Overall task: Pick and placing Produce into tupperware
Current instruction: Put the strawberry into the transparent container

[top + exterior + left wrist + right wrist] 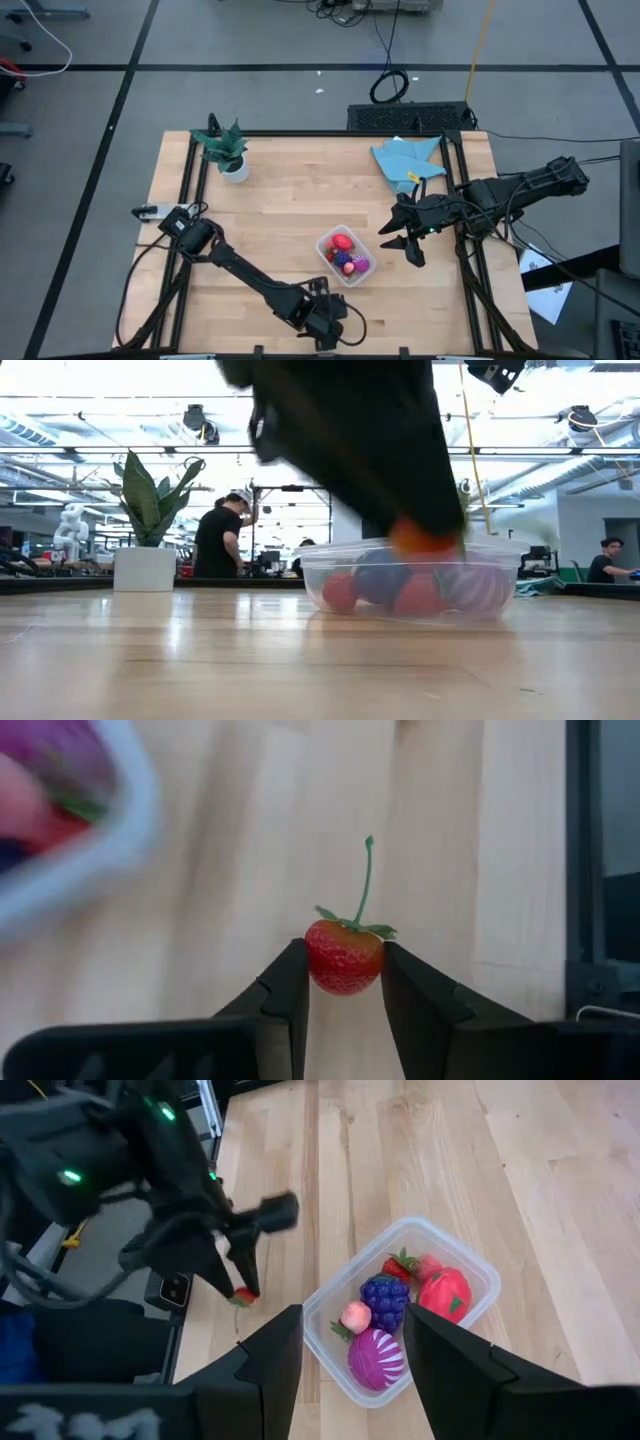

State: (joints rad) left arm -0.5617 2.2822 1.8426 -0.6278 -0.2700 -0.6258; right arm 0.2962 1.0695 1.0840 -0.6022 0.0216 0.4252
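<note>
Left gripper (343, 982) fingers clamped on a small red strawberry (344, 956), stem up, just off the tupperware (345, 256) on its near-edge side, low over the desk (280, 200). Tub already holds several produce pieces: magenta striped one (377, 1359), dark purple one (386, 1300), larger red piece (444, 1293), pink berry (355, 1317). No other loose fruit shows on the desk, so this berry looks like the last; carry over the rim and drop still to do. Right gripper (352, 1348) hovers to the right of the tub, fingers parted, holding nothing. Tub sits near the desk's middle, rail close behind the left arm; bare wood on the tub's far side
</note>
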